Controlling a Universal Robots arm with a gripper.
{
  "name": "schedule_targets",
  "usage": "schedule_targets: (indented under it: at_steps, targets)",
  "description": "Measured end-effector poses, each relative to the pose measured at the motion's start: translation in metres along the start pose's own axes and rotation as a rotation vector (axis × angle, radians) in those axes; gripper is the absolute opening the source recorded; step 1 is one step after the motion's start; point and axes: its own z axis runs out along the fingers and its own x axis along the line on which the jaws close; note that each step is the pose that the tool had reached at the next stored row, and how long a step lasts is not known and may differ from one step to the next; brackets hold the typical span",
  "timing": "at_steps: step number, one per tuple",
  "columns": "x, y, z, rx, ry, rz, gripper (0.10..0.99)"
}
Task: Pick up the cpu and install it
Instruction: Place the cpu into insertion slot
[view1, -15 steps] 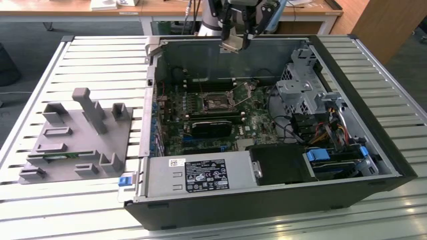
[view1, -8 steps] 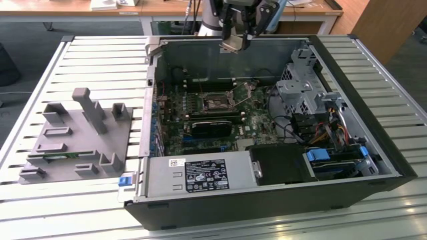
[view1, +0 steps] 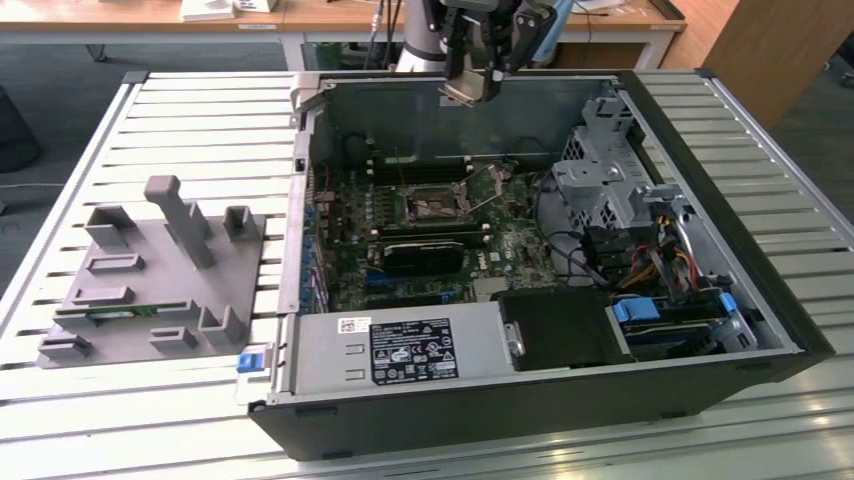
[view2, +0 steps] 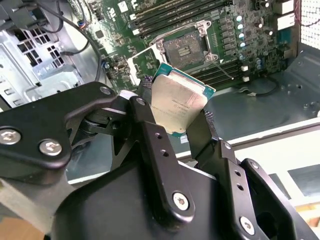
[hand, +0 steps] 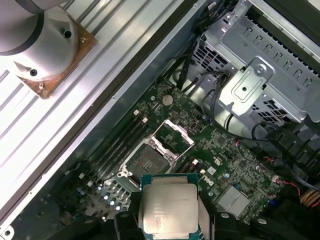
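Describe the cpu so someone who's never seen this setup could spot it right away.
Find the open computer case on the slatted table; the gripper hangs above its far wall. The cpu is the small flat square clamped between the gripper's fingers. Its plain silvery top with a thin green rim sets it apart from the dark socket on the motherboard below.

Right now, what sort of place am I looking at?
Probably a robotics lab or workshop: an open computer case lies on a slatted metal table, the pincer holds a silvery chip over it, and wooden desks stand behind.
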Motion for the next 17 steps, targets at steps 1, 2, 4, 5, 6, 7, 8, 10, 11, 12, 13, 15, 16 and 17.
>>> schedule_targets:
  at_steps: [1, 2, 4, 5, 6, 7, 8, 10, 11, 12, 13, 15, 16, 17]
  targets:
    - [0.0000, 0.0000, 0.0000, 0.000, -0.0004, 0.009, 0.525]
    - [0.0000, 0.0000, 0.0001, 0.000, -0.0009, 0.018, 0.525]
    - [0.0000, 0.0000, 0.0001, 0.000, -0.0018, 0.035, 0.525]
    - [0.0000, 0.0000, 0.0001, 0.000, -0.0023, 0.043, 0.525]
    - [0.0001, 0.0000, 0.0002, 0.000, -0.0027, 0.052, 0.525]
    - [0.0001, 0.0001, 0.0002, 0.000, -0.0032, 0.060, 0.525]
    - [0.0001, 0.0000, 0.0003, -0.001, -0.0035, 0.068, 0.525]
    - [0.0001, 0.0000, 0.0003, -0.001, -0.0045, 0.085, 0.525]
    - [0.0001, 0.0001, 0.0003, -0.001, -0.0049, 0.094, 0.525]
    - [0.0001, 0.0000, 0.0003, -0.001, -0.0054, 0.103, 0.525]
    - [0.0001, 0.0001, 0.0003, -0.001, -0.0058, 0.111, 0.525]
    - [0.0001, 0.0000, 0.0004, -0.001, -0.0066, 0.127, 0.525]
    - [0.0001, 0.0001, 0.0004, -0.001, -0.0070, 0.135, 0.525]
    - [0.0001, 0.0001, 0.0004, -0.001, -0.0075, 0.143, 0.525]
